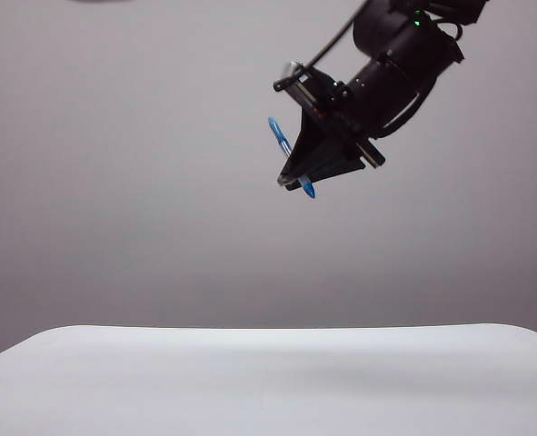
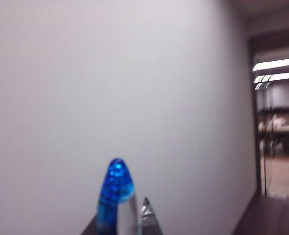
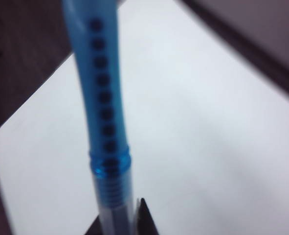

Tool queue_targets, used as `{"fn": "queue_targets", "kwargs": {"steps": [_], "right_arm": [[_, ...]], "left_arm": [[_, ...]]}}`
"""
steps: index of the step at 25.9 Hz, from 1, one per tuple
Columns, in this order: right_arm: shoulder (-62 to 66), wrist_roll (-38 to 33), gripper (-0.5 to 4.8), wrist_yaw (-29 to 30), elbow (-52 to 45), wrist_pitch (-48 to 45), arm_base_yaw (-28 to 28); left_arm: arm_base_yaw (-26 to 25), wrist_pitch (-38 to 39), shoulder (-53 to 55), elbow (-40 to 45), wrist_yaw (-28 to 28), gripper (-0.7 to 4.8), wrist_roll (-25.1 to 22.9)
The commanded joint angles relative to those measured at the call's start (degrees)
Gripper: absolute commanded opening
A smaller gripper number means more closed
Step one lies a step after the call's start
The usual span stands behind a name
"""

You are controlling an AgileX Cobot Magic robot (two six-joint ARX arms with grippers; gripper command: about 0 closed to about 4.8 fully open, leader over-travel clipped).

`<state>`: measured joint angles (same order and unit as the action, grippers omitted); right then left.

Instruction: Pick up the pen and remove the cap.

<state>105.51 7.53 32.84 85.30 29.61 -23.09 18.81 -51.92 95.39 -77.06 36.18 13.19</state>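
Nearest the exterior camera lies the white table (image 1: 268,381), bare below the right gripper (image 1: 297,178), which hangs high above it, clamped on the pen (image 3: 102,117). Out of that view, the left gripper (image 2: 129,225) pinches the blue-tipped cap (image 2: 116,198), pointed at a wall. Separation looks complete; next, both pieces probably need setting down gently.

Pen up in the air, table underneath

Right gripper (image 1: 306,177) is holding the pen (image 1: 287,153) high over the table (image 1: 268,381), upper right; left gripper (image 2: 134,223) is gripping the cap (image 2: 116,193).
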Motion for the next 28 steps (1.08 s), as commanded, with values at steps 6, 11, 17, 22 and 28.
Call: {"fn": "queue_targets", "kwargs": {"steps": [6, 11, 17, 22, 28], "right_arm": [[-0.9, 0.0, -0.01, -4.9, -0.8, 7.3, 4.4], [-1.8, 0.0, -0.01, -7.2, -0.8, 13.4, 5.2], [-1.7, 0.0, -0.01, -12.5, -0.8, 17.7, 5.1], [-0.6, 0.0, -0.01, -21.6, -0.9, 20.3, 5.2], [5.7, 0.0, -0.01, -22.5, -0.9, 22.2, 5.2]], "left_arm": [[-6.6, 27.4, -1.2, -0.7, -10.4, -0.05, -0.8], [-11.6, 47.6, -0.8, -0.6, -11.6, -0.05, -2.4], [-12.0, 68.9, 0.9, -0.6, -11.3, -0.05, -9.0], [-8.0, 79.4, 6.4, -0.5, -14.5, -0.05, -13.8], [-2.9, 84.6, 15.7, -0.5, -15.9, -0.05, -16.3]]}}
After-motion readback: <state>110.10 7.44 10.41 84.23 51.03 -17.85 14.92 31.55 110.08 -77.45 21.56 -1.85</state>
